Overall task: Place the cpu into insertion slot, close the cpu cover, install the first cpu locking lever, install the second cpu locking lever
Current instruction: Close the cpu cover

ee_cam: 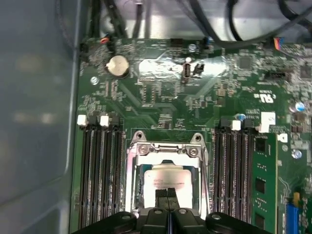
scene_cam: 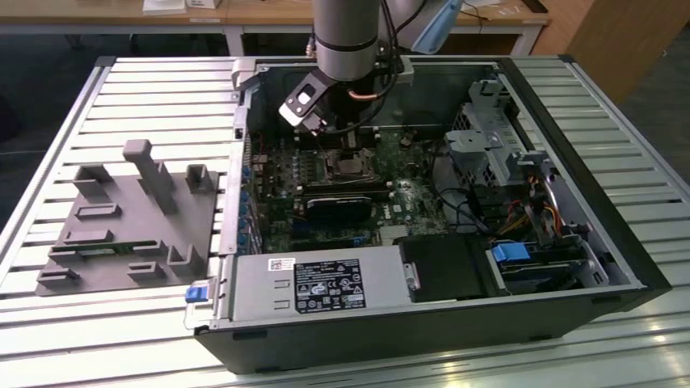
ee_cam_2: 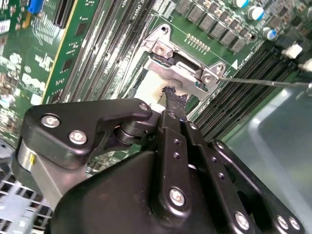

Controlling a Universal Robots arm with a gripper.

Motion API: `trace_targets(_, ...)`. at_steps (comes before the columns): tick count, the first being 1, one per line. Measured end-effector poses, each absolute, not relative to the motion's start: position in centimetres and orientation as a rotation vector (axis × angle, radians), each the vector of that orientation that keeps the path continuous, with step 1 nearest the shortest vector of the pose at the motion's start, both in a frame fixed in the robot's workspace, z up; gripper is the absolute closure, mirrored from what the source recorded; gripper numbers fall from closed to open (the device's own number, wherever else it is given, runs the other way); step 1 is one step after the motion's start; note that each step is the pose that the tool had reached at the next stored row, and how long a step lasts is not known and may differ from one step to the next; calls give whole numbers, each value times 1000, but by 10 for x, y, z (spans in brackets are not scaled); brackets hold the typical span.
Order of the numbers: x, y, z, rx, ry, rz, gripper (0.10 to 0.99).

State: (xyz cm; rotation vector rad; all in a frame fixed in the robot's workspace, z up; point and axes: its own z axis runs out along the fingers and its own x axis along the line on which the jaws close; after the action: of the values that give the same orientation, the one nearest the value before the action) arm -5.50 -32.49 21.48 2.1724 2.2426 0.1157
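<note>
The insertion slot (scene_cam: 347,167) sits on the green motherboard inside the open computer case. The cpu (ee_cam: 161,178) lies in it with its pale metal face up, also seen as the cpu (ee_cam_2: 146,90) in the second wrist view. The cpu cover (ee_cam: 165,150), a silver frame, lies down around the chip; its hinged edge (ee_cam_2: 170,68) carries two screws. My gripper (ee_cam: 167,192) hangs right over the chip with its black fingers pressed together and nothing between them; the tips (ee_cam_2: 174,97) are at or just above the chip's face. A thin lever rod (ee_cam_2: 263,81) runs out from the socket's corner.
Memory slots (ee_cam: 100,170) flank the socket on both sides. A black rectangular block (scene_cam: 339,206) lies in front of it, the grey power supply (scene_cam: 313,283) nearer still. Drive cages and cables (scene_cam: 506,162) fill the exterior view's right. A grey fixture (scene_cam: 129,218) stands outside the case.
</note>
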Motion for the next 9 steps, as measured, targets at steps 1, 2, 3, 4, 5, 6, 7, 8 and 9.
trace_targets(1,-55,-325,215,2152,2262,115,980)
trace_targets(2,-55,-325,215,2132,2282,114,980)
trace_targets(3,-55,-325,215,2111,2301,114,980)
trace_targets(4,-55,-325,215,2090,2320,113,980)
trace_targets(5,-55,-325,214,2069,2339,112,980)
trace_targets(6,-55,-325,214,2048,2357,111,980)
trace_targets(7,-55,-325,214,2026,2376,110,980)
trace_targets(8,-55,-325,214,2005,2394,109,980)
trace_targets(9,-55,-325,214,1984,2412,108,980)
